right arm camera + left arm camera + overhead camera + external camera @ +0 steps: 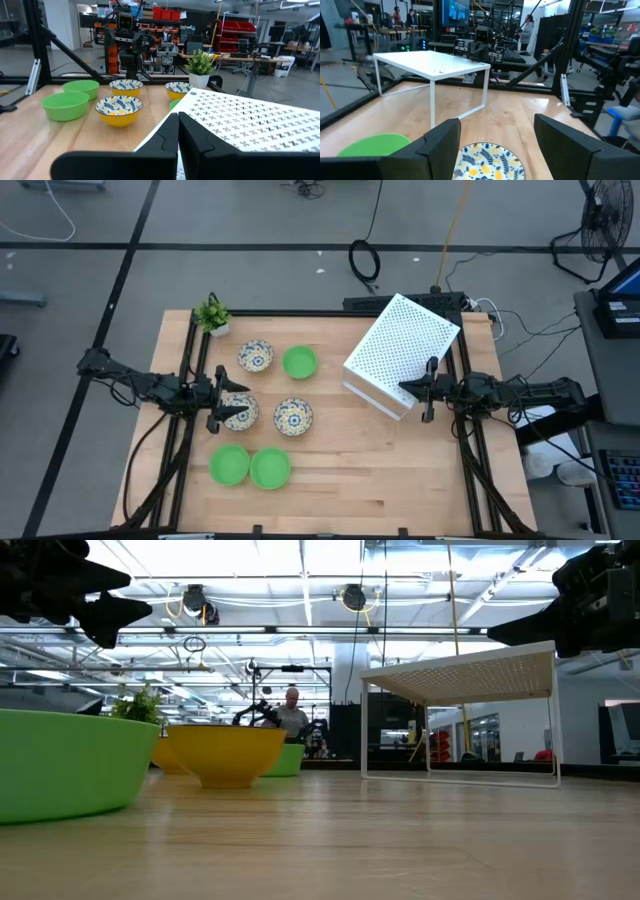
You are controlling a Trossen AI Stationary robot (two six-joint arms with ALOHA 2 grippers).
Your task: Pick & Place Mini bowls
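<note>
Six mini bowls stand on their bases on the wooden table's left half. Three are patterned and three plain green. My left gripper hangs level and open above the left patterned bowl, one finger on either side, well clear of it. My right gripper is shut and held level just above the edge of the white perforated rack, with nothing between its fingers.
The white rack stands on thin legs at the table's far right. A small potted plant sits at the far left corner. Bare wood lies along the near edge and in the middle. A person is seated in the room beyond.
</note>
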